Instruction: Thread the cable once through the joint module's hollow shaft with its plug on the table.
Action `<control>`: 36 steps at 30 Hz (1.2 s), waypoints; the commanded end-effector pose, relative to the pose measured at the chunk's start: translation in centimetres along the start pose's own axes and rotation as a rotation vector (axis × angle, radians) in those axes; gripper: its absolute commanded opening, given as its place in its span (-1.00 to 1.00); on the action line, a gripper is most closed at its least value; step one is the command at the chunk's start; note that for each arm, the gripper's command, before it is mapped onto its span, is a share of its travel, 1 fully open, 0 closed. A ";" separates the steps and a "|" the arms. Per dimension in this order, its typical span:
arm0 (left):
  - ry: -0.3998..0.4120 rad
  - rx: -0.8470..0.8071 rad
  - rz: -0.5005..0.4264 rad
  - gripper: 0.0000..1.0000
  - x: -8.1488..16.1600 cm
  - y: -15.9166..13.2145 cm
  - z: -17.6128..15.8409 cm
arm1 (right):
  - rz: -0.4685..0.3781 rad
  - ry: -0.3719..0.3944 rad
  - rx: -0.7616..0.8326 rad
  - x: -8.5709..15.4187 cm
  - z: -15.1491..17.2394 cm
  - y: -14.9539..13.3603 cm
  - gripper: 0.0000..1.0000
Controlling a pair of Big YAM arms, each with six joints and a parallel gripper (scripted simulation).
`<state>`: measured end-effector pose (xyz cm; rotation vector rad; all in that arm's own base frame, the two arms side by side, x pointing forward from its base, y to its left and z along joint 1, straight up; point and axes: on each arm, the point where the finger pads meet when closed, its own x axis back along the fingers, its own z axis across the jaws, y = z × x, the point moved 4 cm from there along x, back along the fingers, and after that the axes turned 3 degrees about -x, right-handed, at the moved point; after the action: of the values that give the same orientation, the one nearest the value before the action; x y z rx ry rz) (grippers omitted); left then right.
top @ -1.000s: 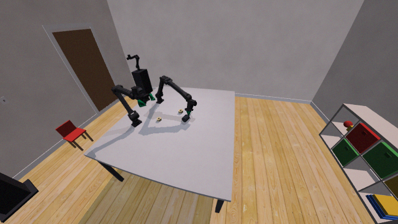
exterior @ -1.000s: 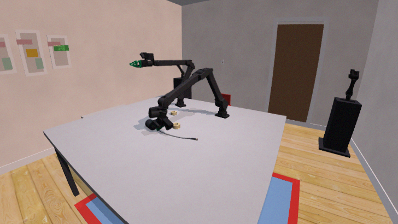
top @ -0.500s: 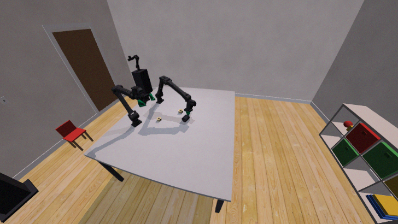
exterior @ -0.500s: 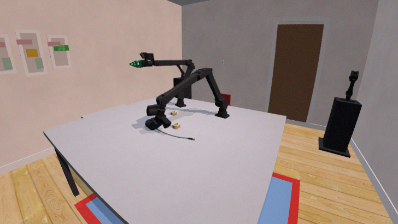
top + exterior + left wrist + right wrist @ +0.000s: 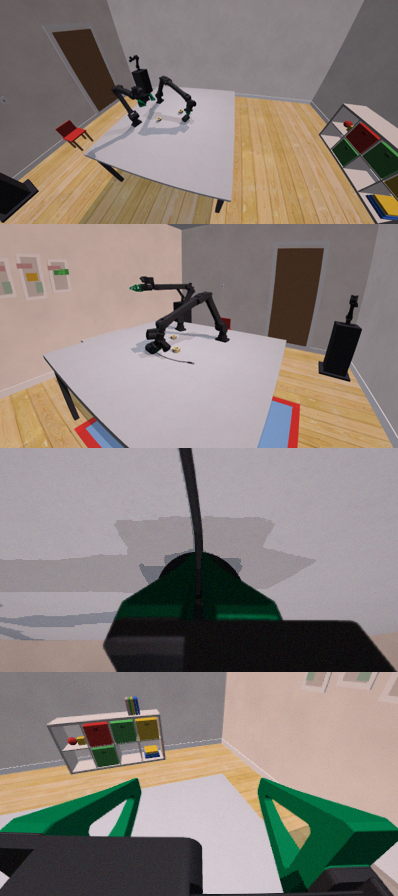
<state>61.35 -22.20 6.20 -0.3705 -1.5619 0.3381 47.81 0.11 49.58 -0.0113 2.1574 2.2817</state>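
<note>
The joint module is a black cylinder lying on the table; it also shows in the top view. My left gripper sits low, right beside the module, and is shut on the thin black cable, which runs out between the closed green fingers. From there the cable lies across the table to its plug, which rests on the table top. I cannot tell whether the cable passes through the shaft. My right gripper is raised high above the table, open and empty.
Two tan rings lie on the table near the module. A black stand with a small jointed arm on top is on the floor at the right. A shelf with coloured bins stands apart from the table.
</note>
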 end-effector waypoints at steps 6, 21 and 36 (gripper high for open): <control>-0.023 0.011 0.003 -0.36 0.4 0.1 -2.0 | -0.087 0.011 -0.006 -0.2 0.6 4.5 1.00; 0.001 0.010 -0.003 -0.36 -0.7 0.4 -1.1 | -0.087 0.011 -0.006 -0.2 0.6 4.5 1.00; -0.052 0.025 0.004 -0.36 2.2 2.8 -0.3 | -0.087 0.011 -0.006 -0.2 0.6 4.5 1.00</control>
<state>61.35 -19.38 5.23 -0.3346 -1.5655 0.3702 47.81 0.11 49.58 -0.0113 2.1574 2.2817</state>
